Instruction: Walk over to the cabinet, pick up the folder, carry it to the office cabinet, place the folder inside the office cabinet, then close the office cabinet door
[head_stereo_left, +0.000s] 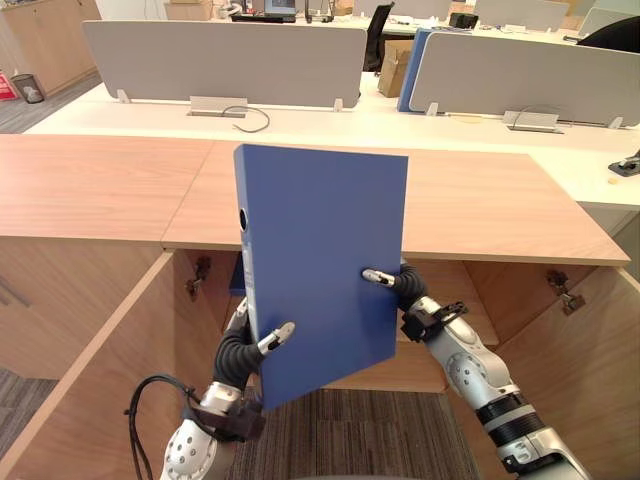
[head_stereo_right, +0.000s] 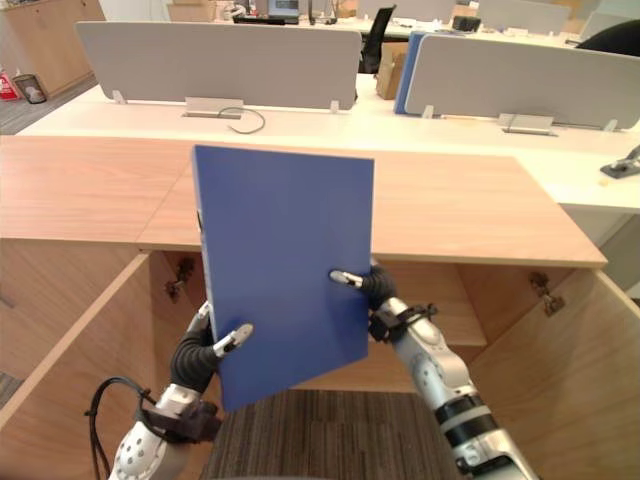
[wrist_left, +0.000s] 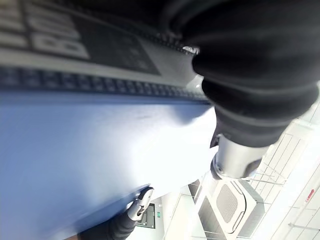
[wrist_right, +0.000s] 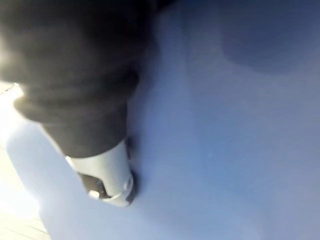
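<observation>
The blue folder (head_stereo_left: 320, 250) stands upright in the air, pinched between both hands in front of the open office cabinet (head_stereo_left: 90, 340). The left hand (head_stereo_left: 238, 355) clamps its lower left edge, thumb pressed on the front face. The right hand (head_stereo_left: 408, 288) grips the right edge the same way, its fingers behind the cover.

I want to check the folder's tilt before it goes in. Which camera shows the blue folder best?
The left eye view: the whole blue folder stands upright, slightly tilted, held between the left hand and the right hand. The right eye view shows the same. Each wrist view gives a close patch of its blue face.
</observation>
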